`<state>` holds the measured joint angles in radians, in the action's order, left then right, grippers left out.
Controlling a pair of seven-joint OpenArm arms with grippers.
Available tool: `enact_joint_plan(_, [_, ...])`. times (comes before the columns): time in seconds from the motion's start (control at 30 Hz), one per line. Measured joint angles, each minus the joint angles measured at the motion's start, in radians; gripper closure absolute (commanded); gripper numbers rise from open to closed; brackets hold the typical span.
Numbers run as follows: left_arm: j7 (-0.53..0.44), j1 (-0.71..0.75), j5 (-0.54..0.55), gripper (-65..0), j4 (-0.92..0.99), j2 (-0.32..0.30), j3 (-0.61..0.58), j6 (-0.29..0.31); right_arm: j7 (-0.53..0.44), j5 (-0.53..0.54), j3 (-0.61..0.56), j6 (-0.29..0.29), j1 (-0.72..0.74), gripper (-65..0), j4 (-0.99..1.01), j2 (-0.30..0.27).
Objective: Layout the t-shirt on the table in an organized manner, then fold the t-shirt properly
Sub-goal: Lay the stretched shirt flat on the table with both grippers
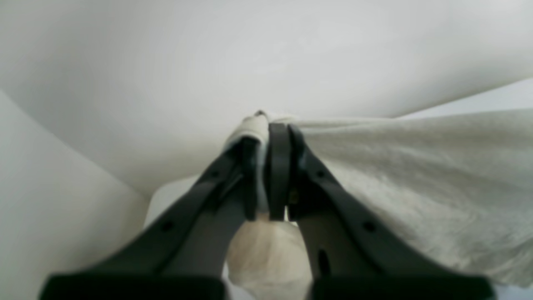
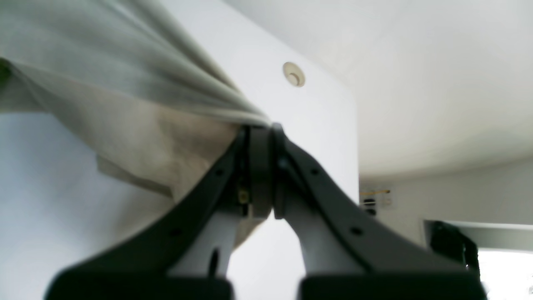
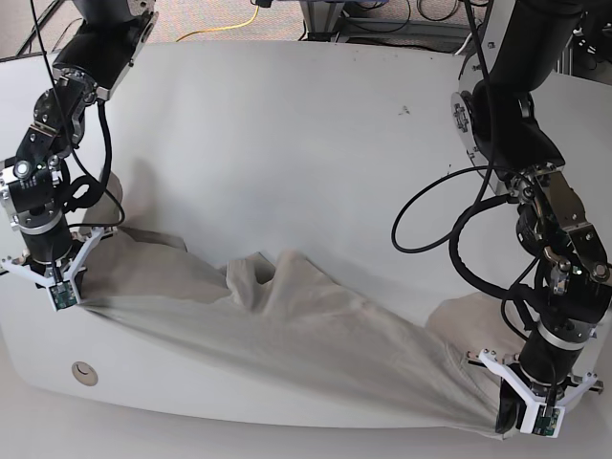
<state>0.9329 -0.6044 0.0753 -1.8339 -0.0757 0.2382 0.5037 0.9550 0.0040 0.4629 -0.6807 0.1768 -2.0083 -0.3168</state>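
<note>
My left pincer (image 1: 272, 137) is closed on a bunched corner of the t-shirt (image 1: 416, 179); in the left wrist view the cloth comes out between the two dark fingers and also hangs below them. My right pincer (image 2: 260, 133) is closed too, and it pinches another edge of the same shirt, which runs away from it in tight folds.

I count two arms, two pincers, one t-shirt and one table (image 3: 287, 115). In the base view the shirt is stretched between the pincers along the near side of the table, and its middle hangs above the white top in a wrinkled sheet. Near the right pincer I see one round hole (image 3: 85, 372) in the table.

Both wrist pictures are blurred. I cannot tell which part of the shirt each pincer holds. The sleeves and the collar are hard to make out.
</note>
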Motion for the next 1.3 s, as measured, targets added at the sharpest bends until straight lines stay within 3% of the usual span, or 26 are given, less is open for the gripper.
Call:
enact_joint_plan(0.17, [-0.005, 0.106, 0.005, -0.3, -0.018, -0.001, 0.037, -0.002, -0.003, 0.002, 0.000, 0.000, -0.076, -0.2, 0.000, 0.034])
enact_joint_plan(0.3, [0.019, 0.187, 0.032, -0.1, -0.018, -0.004, 0.060, 0.034, 0.000, 0.000, 0.000, 0.000, -0.142, -0.2, 0.000, 0.051])
enact_joint_plan(0.5, [0.093, 0.307, 0.092, 0.0, -0.040, -0.056, 0.105, 0.077, -0.002, 0.000, 0.000, 0.001, -0.232, -0.2, -0.002, 0.087])
enact_joint_plan(0.77, [0.117, 0.476, 0.141, 0.0, -0.040, -0.109, 0.163, 0.097, -0.004, 0.001, 0.000, 0.001, -0.352, -0.2, -0.003, 0.143])
enact_joint_plan(0.97, [0.107, 0.586, 0.188, -0.3, -0.041, -0.167, 0.167, 0.163, -0.003, 0.001, -0.001, 0.002, -0.424, -0.6, -0.003, 0.188])
enact_joint_plan(1.07, [0.108, 0.638, 0.188, -0.4, -0.041, -0.182, 0.168, 0.198, 0.000, 0.000, -0.004, 0.003, -0.456, -3.5, -0.003, 0.199])
enact_joint_plan(1.3, [0.110, 0.724, 0.188, -0.6, -0.041, -0.208, 0.168, 0.196, 0.000, -0.004, -0.004, 0.003, -0.508, -13.0, -0.003, 0.217])
